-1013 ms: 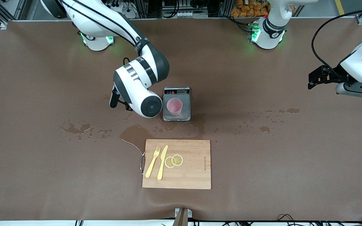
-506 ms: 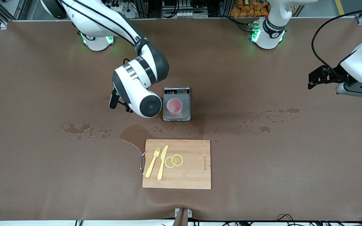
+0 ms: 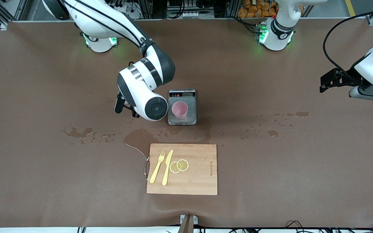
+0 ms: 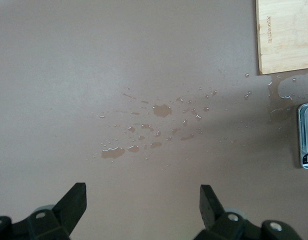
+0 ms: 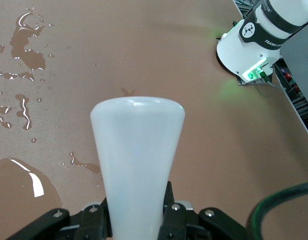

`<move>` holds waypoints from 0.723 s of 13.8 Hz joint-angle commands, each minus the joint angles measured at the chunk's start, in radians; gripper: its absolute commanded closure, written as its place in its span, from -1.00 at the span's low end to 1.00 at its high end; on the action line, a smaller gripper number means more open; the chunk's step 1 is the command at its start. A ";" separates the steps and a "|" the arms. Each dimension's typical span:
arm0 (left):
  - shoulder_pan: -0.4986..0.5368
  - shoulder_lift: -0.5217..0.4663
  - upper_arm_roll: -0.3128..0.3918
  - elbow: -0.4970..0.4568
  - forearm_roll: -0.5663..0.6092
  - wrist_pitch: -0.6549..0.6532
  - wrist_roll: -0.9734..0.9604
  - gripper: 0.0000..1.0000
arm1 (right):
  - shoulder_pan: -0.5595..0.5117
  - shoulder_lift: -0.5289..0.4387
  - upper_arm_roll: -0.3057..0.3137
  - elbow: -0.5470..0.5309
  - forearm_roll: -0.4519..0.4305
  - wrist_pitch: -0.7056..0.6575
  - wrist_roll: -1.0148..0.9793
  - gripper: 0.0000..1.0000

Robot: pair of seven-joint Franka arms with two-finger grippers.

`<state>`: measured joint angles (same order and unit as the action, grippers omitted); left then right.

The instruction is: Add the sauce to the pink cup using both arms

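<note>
Compare this moment with a second ago: the right gripper [image 5: 136, 220] has shifted slightly toward the scale [image 3: 182, 107], and the left gripper [image 4: 143, 210] has drifted a little at its own end of the table. Nothing else has moved. Judge this as the carry phase: the bottle [image 5: 137, 165] is on its way to the cup [image 3: 180, 109], and no sauce is poured yet.

Right gripper: fingers clamped on the bottle, which hangs just beside the scale on the right arm's side. In the front view the forearm hides it. The nozzle is not visible.

Left gripper: fingers spread wide, holding nothing, over bare table well apart from the scale, toward the left arm's end. This arm waits.

The cup stands upright on the scale plate.

Count:
- Arms: two.
- Bottle: one.
- Cup: one.
- Scale: one.
- Board [image 3: 182, 169]: one, nearer the camera than the scale.
- Fork [image 3: 157, 167]: one, on the board.
- Knife [image 3: 167, 167]: one, beside the fork.
- Lemon slices [image 3: 179, 166]: two, overlapping.
- Spills [image 3: 78, 132]: several patches around the scale.
</note>
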<state>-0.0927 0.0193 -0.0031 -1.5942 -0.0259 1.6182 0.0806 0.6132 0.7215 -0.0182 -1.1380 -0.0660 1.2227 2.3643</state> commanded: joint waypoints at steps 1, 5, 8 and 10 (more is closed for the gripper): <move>0.008 -0.001 -0.006 0.000 0.023 0.009 0.010 -1.00 | 0.016 0.016 0.001 0.037 -0.009 -0.003 0.009 1.00; 0.008 0.002 -0.006 0.000 0.023 0.009 0.010 -1.00 | 0.025 0.019 0.001 0.037 0.003 0.024 0.009 1.00; 0.010 0.004 -0.006 0.000 0.023 0.011 0.010 -1.00 | 0.022 0.019 0.001 0.035 0.005 0.028 0.007 1.00; 0.008 0.004 -0.006 0.000 0.023 0.011 0.010 -1.00 | 0.005 0.016 0.003 0.035 0.011 0.026 -0.008 1.00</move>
<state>-0.0912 0.0235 -0.0031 -1.5947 -0.0259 1.6183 0.0806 0.6320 0.7302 -0.0160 -1.1359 -0.0634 1.2612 2.3637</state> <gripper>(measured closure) 0.000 0.648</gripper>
